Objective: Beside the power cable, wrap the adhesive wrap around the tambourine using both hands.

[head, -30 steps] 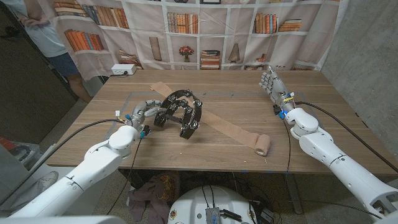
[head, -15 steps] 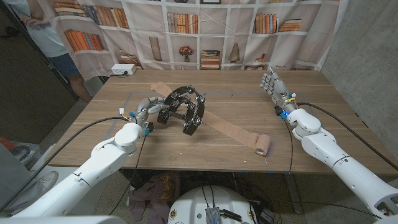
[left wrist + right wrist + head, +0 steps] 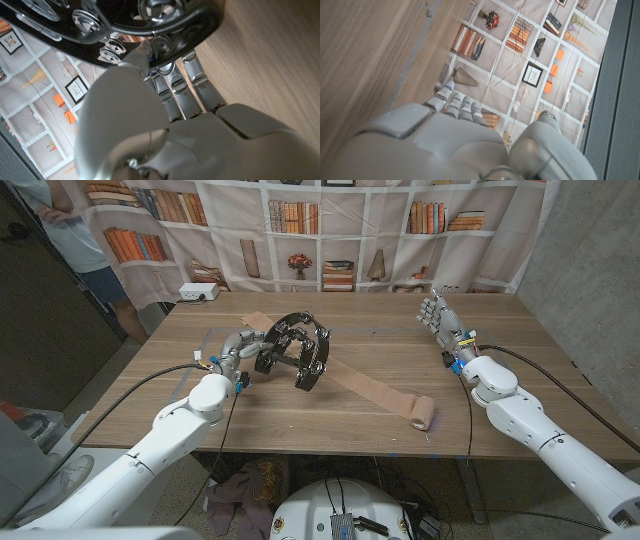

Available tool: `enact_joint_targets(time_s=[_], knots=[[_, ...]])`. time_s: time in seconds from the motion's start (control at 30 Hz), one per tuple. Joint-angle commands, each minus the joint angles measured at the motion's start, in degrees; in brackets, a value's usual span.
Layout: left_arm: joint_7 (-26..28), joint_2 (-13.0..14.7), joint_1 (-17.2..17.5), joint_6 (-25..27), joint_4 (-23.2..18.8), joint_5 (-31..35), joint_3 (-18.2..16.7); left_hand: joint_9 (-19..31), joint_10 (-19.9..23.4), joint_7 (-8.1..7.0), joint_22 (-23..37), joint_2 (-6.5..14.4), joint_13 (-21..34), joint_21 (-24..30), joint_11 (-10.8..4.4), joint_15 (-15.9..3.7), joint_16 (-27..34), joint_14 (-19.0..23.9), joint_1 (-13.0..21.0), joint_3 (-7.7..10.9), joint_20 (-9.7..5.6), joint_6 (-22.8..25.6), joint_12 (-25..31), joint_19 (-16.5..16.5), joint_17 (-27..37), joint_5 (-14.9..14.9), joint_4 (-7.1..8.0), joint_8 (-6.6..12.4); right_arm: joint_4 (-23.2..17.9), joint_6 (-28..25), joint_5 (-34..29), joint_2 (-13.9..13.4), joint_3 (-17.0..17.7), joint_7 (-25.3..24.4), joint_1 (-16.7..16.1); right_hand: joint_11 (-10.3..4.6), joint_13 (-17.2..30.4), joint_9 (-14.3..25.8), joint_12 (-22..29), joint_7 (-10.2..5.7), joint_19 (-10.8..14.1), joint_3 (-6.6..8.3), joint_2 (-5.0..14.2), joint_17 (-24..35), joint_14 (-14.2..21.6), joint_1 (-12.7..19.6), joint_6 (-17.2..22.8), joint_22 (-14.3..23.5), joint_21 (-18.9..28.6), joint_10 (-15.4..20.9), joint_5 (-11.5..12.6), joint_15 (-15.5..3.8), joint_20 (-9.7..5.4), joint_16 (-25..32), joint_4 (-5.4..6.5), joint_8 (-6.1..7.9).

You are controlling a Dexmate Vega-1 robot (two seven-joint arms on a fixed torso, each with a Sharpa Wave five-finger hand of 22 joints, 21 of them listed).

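Note:
The black tambourine (image 3: 294,352) stands tilted over the tan adhesive wrap (image 3: 365,388), a strip that runs across the table from the far left to its roll (image 3: 422,412) near the front edge. My left hand (image 3: 238,348) grips the tambourine's left rim. In the left wrist view my fingers (image 3: 172,87) reach under the rim (image 3: 165,22) with its metal jingles. My right hand (image 3: 438,313) is held up at the far right, fingers apart and holding nothing, well away from the wrap. The right wrist view shows that hand (image 3: 445,135) above the wood.
A white power strip (image 3: 198,292) lies at the table's far left corner. A person (image 3: 75,230) stands beyond the table's left end. A bookshelf-print curtain (image 3: 340,230) hangs behind the table. The table's front edge (image 3: 330,452) is close to the roll.
My left hand has pushed the tambourine a little farther from me and tipped it more upright. The right hand and the roll have stayed put.

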Motion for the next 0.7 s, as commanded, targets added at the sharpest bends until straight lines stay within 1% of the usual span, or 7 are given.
enact_joint_targets(time_s=[0.03,0.2,0.33,0.37,0.5,0.6,0.7], knots=[[1.34,-0.52,-0.13,0.11,-0.56,1.06,0.36,0.15,0.11,-0.05,0.05,1.47,0.18,0.4,-0.09,-4.54,0.28,3.08,0.93,2.3,-5.39,-0.08,-0.21,0.43,0.33,0.38,2.02,-0.2,-2.21,-1.0,-1.32,-2.42,-0.37,1.03,-0.98,-0.04,0.05,0.27,0.42,0.18,0.42,0.31,0.11,0.24,0.32,0.96,-0.52,0.19,0.34,0.36,-0.01,0.07,-0.06,0.19,-0.44,-0.09],[1.37,-0.54,0.2,0.41,-1.0,0.52,-0.11,0.11,0.21,0.01,-0.2,1.44,0.12,0.61,-0.2,-4.56,0.29,3.14,0.87,2.41,-5.41,-0.12,-0.35,0.39,0.39,0.38,2.0,-0.3,-3.28,-1.85,-2.18,-3.44,-0.71,1.12,-1.27,-0.32,0.06,0.27,0.41,-0.14,0.39,0.4,0.09,0.24,0.26,1.35,-0.69,0.18,0.28,0.35,0.0,-0.09,-0.08,0.13,-0.69,-0.08],[2.02,-0.84,0.36,0.22,-0.99,0.89,-0.11,0.12,0.16,0.0,-0.35,1.42,0.17,0.74,-0.34,-4.55,0.27,3.13,0.84,2.49,-5.41,-0.05,-0.43,0.37,0.42,0.38,1.99,-0.31,-5.0,-3.05,-3.09,-4.99,-0.83,1.12,-1.82,-0.69,0.06,0.27,0.4,-0.27,0.38,0.48,0.05,0.24,0.18,1.77,-0.75,0.17,0.23,0.36,0.0,-0.17,-0.02,0.08,-0.95,-0.02],[2.18,-0.87,0.36,0.51,-1.11,0.85,-0.16,0.09,0.24,0.02,-0.43,1.41,0.16,0.82,0.03,-4.55,0.25,3.12,0.79,2.52,-5.4,-0.05,-0.45,0.35,0.44,0.38,2.01,-0.35,-5.43,-3.27,-3.25,-5.34,-0.8,1.06,-2.03,-0.84,0.07,0.27,0.41,-0.33,0.5,0.52,0.03,0.24,0.23,1.99,-0.7,0.17,0.25,0.4,0.01,-0.16,-0.11,0.09,-1.09,0.03],[2.09,-0.73,0.27,0.92,-1.19,0.91,-0.13,0.04,0.19,0.11,-0.58,1.39,0.2,0.95,-0.01,-4.57,0.21,3.07,0.74,2.6,-5.38,-0.28,-0.54,0.3,0.46,0.37,2.0,-0.52,-7.31,-4.5,-3.57,-6.62,-0.52,0.58,-3.0,-0.87,0.08,0.26,0.46,-0.46,0.8,0.66,-0.01,0.24,0.45,2.64,-0.54,0.15,0.3,0.59,0.01,-0.56,-0.45,0.15,-1.49,0.19],[1.93,-0.75,0.27,0.83,-1.08,0.8,-0.18,0.01,0.18,0.1,-0.68,1.4,0.23,1.06,-0.09,-4.56,0.17,3.0,0.7,2.67,-5.38,-0.28,-0.6,0.27,0.48,0.37,2.02,-0.59,-8.14,-4.76,-3.93,-6.93,-0.27,-0.24,-3.59,-1.04,0.08,0.26,0.47,-0.51,0.85,0.74,-0.04,0.23,0.54,2.98,-0.49,0.14,0.28,0.63,0.02,-0.63,-0.48,0.17,-1.7,0.25],[2.27,-0.66,0.18,1.57,-1.35,0.86,-0.29,0.0,0.17,0.06,-0.77,1.41,0.25,1.16,-0.24,-4.56,0.15,2.99,0.64,2.72,-5.37,-0.28,-0.66,0.24,0.5,0.36,2.04,-0.63,-9.09,-5.33,-4.22,-7.5,-0.08,-0.69,-4.12,-1.29,0.09,0.25,0.75,-0.74,1.22,0.99,-0.05,0.23,0.98,4.0,-0.03,0.11,0.32,1.44,0.01,-0.96,-0.46,0.27,-2.29,0.53]])
